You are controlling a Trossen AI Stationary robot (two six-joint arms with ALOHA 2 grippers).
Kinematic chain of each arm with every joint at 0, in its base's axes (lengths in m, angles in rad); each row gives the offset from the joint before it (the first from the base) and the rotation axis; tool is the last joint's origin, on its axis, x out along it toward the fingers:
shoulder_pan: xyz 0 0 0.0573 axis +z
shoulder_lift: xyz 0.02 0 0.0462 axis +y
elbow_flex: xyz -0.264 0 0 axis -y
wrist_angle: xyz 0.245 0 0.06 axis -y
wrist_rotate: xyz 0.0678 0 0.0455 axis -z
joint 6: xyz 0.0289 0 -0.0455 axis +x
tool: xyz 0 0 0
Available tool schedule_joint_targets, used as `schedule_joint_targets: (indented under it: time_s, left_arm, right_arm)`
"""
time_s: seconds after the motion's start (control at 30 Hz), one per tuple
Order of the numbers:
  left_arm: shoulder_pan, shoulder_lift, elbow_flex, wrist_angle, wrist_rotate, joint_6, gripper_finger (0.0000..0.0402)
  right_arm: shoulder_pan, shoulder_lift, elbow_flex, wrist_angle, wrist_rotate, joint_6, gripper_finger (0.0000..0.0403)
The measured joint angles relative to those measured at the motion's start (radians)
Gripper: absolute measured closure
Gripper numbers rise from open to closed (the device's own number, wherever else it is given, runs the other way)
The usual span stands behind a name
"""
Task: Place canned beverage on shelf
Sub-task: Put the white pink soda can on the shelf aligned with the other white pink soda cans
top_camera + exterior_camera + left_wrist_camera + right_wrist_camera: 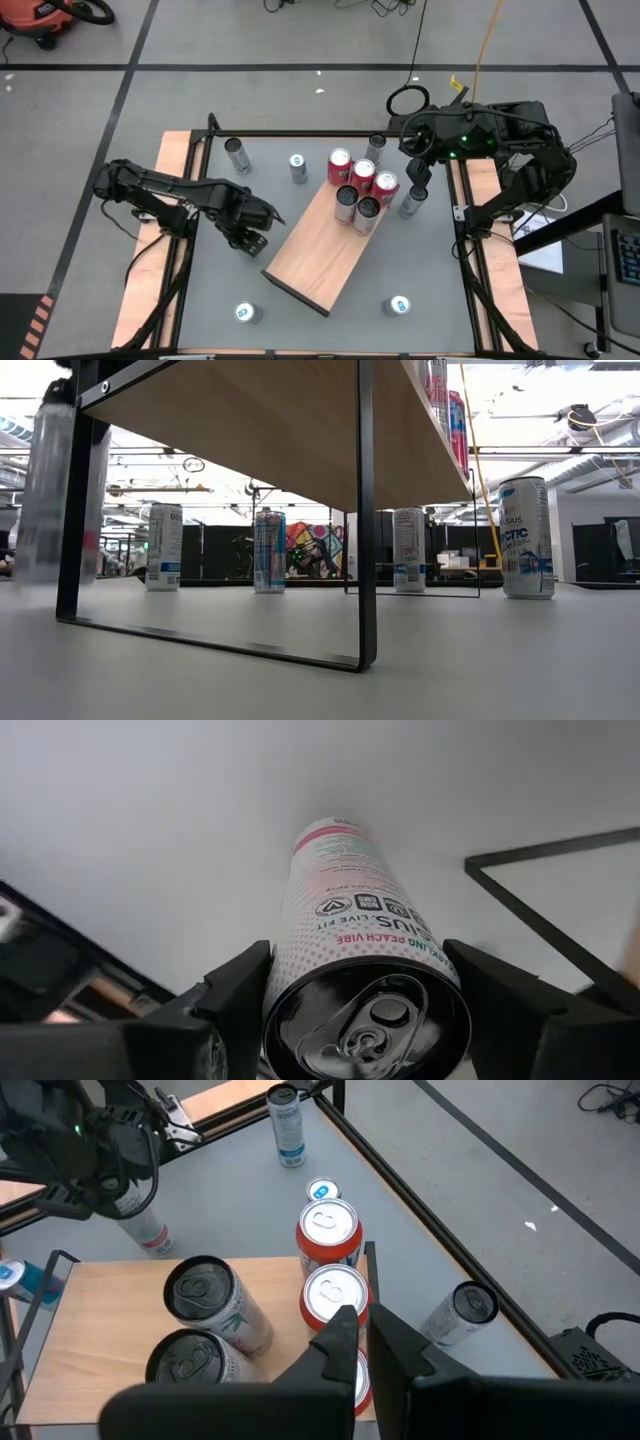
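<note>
My left pincer [365,1010] grips the pale peach can [360,930] lifted off the tabletop just beside the shelf [315,250], fingers on its sides, and I judge an off-centre squeeze could tip it against that board.

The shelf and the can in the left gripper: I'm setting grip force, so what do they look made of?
The shelf: seemingly wood or laminate, matte light-brown grain, on thin black metal-looking frames. The can: likely aluminium, shiny dark pull-tab top, printed white wrap, between the left gripper fingers.
</note>
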Motion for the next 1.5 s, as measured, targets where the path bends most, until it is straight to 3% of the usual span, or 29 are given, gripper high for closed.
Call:
schedule_joint_targets:
  time_s: [0.37,0.63,1.1,1.3,1.5]
  left_arm:
    - [0.101,-0.001,0.304,-0.170,-0.050,0.252,0.0150]
    - [0.150,-0.001,0.554,-0.173,-0.113,0.463,0.0151]
    - [0.169,-0.002,0.870,-0.137,-0.285,0.845,0.0151]
    - [0.169,-0.002,0.894,-0.071,-0.305,1.051,0.0151]
    - [0.169,0.005,0.894,-0.026,-0.319,1.196,0.0151]
  right_arm:
    - [0.000,0.003,0.000,0.093,-0.039,0.027,0.0403]
    - [0.000,0.035,0.000,0.259,-0.177,0.057,0.0403]
    - [0.002,0.104,0.000,0.403,-0.262,0.030,0.0401]
    - [0.003,0.126,0.000,0.458,-0.337,0.046,0.0366]
    - [0.006,0.148,0.000,0.497,-0.361,0.017,0.0294]
